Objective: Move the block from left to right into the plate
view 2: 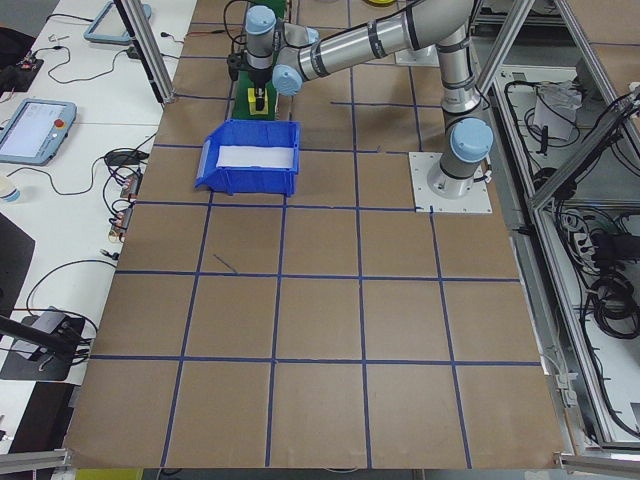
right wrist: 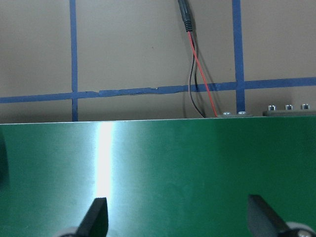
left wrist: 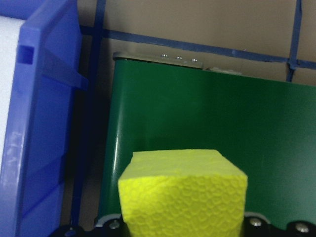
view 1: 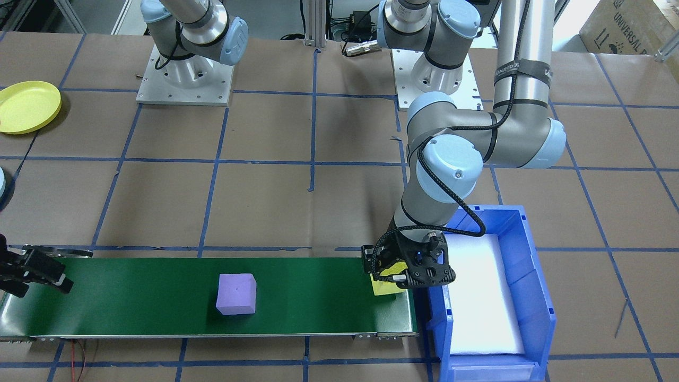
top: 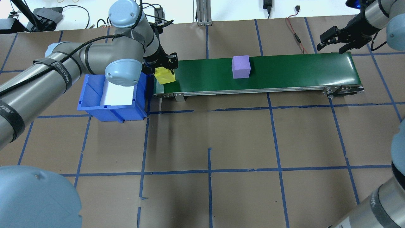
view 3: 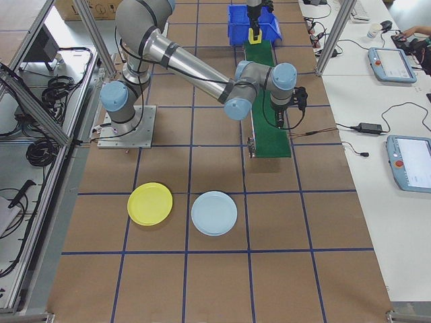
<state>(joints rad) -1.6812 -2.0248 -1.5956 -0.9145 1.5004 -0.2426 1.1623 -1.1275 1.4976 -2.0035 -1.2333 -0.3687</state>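
Front-facing view: the left gripper (view 1: 395,276) is letting go of a yellow foam block (view 1: 385,287), over the end of a smooth green conveyor belt (view 1: 159,297) beside a blue plastic bin (view 1: 536,297). A purple foam cube (view 1: 236,294) is sitting mid-belt. The right gripper (view 1: 50,276) is hanging over the belt's other end, jaws spread. A round yellow plate (view 1: 27,106) is lying well apart on the brown paper-covered table (view 1: 265,201).

Overhead view: the yellow block (top: 164,75) is showing just below the left gripper (top: 167,68), next to the bin (top: 95,107), which has a white lining. The purple cube (top: 241,66) is resting on the belt (top: 300,72). The right gripper (top: 332,39) is holding nothing.

Right side view: a light blue plate (view 3: 214,213) is lying beside the yellow plate (view 3: 150,203).

Left wrist view: the block (left wrist: 185,192), pitted and spongy with softened edges, is filling the lower frame.

Right wrist view: two dark fingertips (right wrist: 96,217) are standing wide apart over glossy belt.
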